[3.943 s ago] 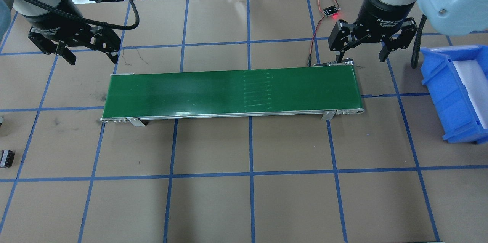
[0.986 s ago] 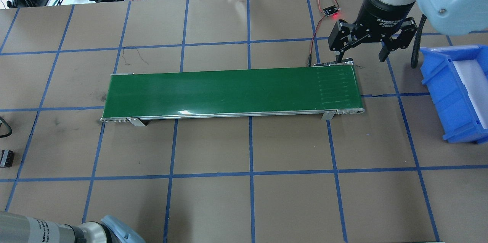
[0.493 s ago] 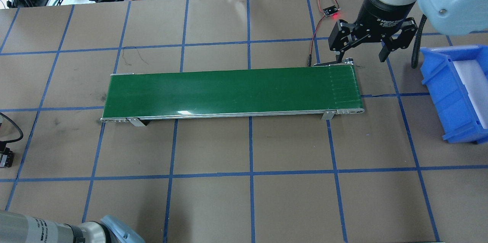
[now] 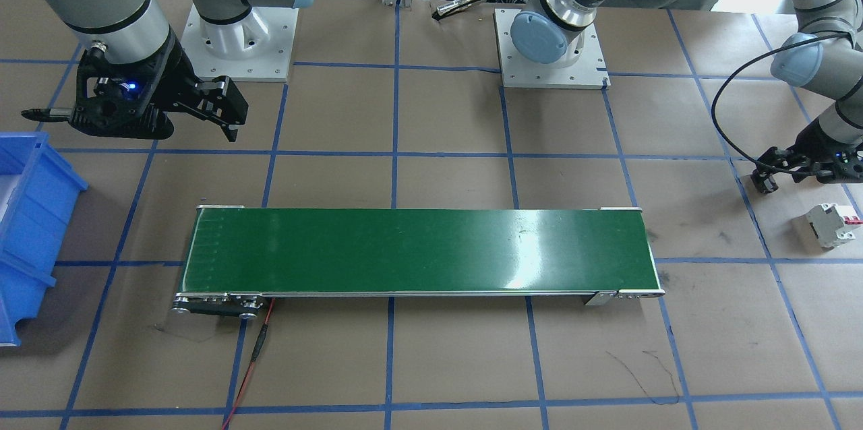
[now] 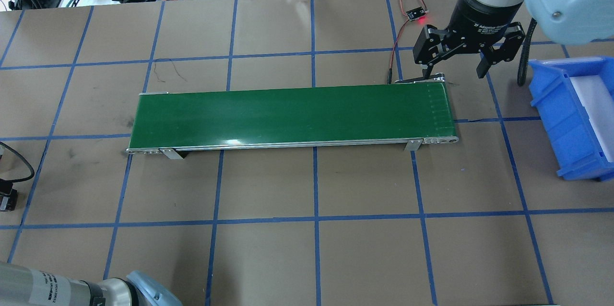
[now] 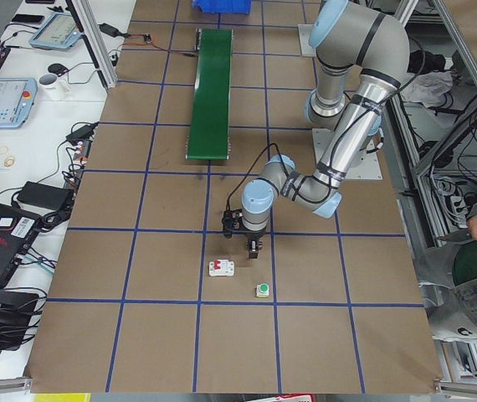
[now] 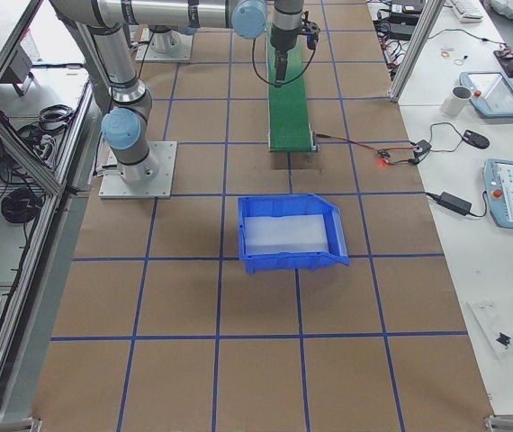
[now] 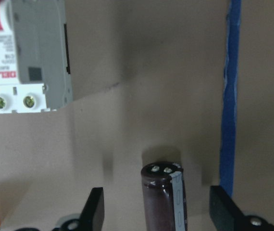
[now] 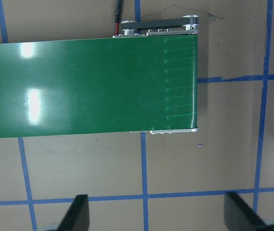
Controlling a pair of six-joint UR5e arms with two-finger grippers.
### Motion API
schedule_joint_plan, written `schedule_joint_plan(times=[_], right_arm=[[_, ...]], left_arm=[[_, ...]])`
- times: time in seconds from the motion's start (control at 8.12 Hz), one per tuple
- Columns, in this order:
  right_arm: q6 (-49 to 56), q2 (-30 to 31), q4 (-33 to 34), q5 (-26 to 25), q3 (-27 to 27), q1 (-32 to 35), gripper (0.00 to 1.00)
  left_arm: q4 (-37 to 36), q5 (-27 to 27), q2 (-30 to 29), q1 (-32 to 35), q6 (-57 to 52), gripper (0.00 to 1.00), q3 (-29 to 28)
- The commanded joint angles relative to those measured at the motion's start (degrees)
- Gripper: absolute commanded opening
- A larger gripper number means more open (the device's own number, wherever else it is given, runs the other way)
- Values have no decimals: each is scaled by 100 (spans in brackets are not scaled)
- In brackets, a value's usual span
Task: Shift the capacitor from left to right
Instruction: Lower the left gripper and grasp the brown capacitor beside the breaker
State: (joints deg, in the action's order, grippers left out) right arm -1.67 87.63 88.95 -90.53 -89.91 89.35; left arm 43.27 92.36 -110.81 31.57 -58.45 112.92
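1. Counting gives one capacitor (image 8: 163, 197), one white breaker (image 8: 26, 53), one green-capped button (image 6: 262, 290), one green belt (image 5: 288, 114), one blue bin (image 5: 551, 104) and two grippers.
2. The capacitor is seen dark and stubby, with a pale grey stripe and two silver terminals.
3. It is flanked on the table (image 8: 151, 96) by the left gripper (image 8: 157, 210), spread wide and not touching it, near the breaker.
4. The right gripper (image 5: 454, 70) is held spread, empty, beside the belt's end.
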Motion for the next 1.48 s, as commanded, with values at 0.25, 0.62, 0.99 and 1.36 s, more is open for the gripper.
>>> schedule_joint_plan(times=[0.25, 0.62, 0.99, 1.36], right_arm=[[9, -9, 0, 0, 0, 3, 100], [9, -9, -9, -9, 0, 3, 100], [9, 0, -9, -9, 0, 3, 100], [9, 0, -9, -9, 0, -6, 100]], left_arm=[[-169, 19, -169, -1, 0, 70, 2], [-196, 27, -178, -1, 26, 58, -7], [-248, 19, -248, -1, 184, 56, -7], [-336, 62, -301, -1, 193, 24, 2]])
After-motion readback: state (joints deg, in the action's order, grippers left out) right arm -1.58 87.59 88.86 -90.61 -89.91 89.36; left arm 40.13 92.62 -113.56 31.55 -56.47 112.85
